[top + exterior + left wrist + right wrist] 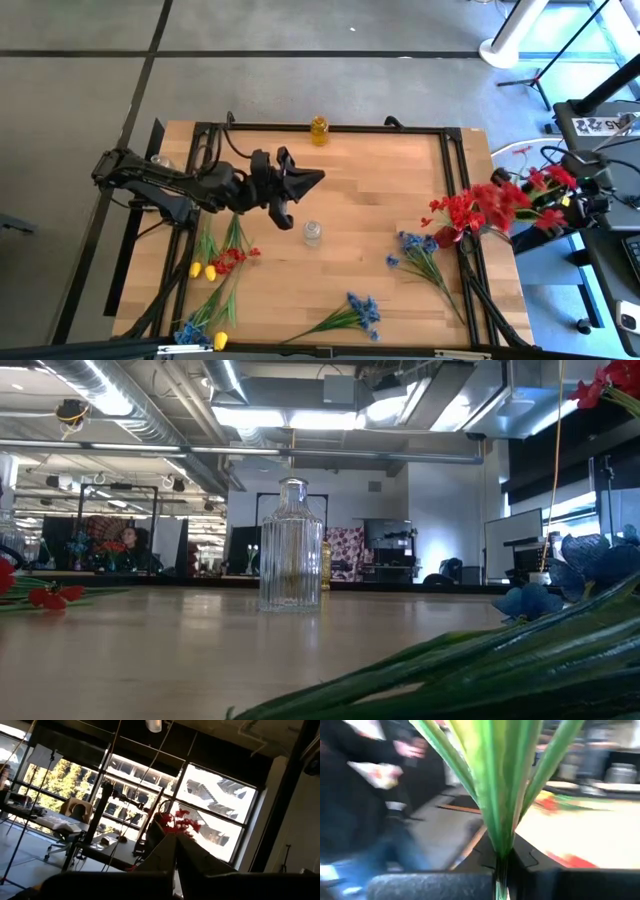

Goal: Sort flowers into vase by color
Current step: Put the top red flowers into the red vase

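Observation:
My right gripper (502, 857) is shut on a red-blossomed sprig (495, 205) that hangs over the table's right edge; the arm itself is off that edge. My left gripper (305, 185) hovers shut and empty above the table's left-middle, pointing right; its wrist view tips upward toward the windows and the red sprig (180, 822). A clear ribbed glass vase (312, 233) (291, 550) stands upright mid-table. Loose sprigs lie flat on the wood: blue (362, 310), blue (415, 248), red (230, 258), yellow (200, 270). My right gripper pinches the sprig's green stem and leaf base (502, 847) between its two fingers. The leaves (490, 775) fan out past the fingertips. The sprig is lifted clear of the table, with its red blossoms (470, 210) over the right edge.
A yellow bottle (319, 130) stands at the far edge. More yellow and blue sprigs (205, 332) lie at the near-left corner. Black frame rails (465, 190) run along the table's sides. A person's blurred shape (365, 795) shows beyond the table in the right wrist view.

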`<state>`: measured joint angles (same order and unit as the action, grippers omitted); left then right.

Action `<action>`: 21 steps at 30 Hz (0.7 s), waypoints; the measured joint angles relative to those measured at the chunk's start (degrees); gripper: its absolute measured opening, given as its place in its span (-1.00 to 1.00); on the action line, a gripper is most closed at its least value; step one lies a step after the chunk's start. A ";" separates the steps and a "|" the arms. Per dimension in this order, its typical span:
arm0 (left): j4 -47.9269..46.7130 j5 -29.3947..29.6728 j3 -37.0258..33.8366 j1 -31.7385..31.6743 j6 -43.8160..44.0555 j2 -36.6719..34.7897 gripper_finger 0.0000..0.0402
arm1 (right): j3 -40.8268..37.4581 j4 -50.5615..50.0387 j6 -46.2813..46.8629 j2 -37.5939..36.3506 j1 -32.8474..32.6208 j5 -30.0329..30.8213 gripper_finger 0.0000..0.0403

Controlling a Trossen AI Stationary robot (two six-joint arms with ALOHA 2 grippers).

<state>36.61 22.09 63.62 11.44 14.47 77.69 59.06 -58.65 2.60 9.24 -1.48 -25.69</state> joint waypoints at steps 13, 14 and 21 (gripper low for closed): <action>-1.50 -0.10 0.02 -0.03 0.01 -0.02 -0.95 | -6.01 0.00 2.78 -8.72 0.02 18.62 -0.95; -1.62 -0.10 0.02 -0.09 0.01 -0.01 -0.95 | -6.53 0.76 3.27 -8.92 0.00 18.64 -0.95; -2.46 -0.12 0.02 -0.17 0.06 0.00 -0.95 | -8.03 1.31 5.06 -8.92 0.02 15.02 -0.95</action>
<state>34.15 21.98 63.64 11.27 14.52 77.68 51.03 -57.35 7.66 0.32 -1.45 -10.68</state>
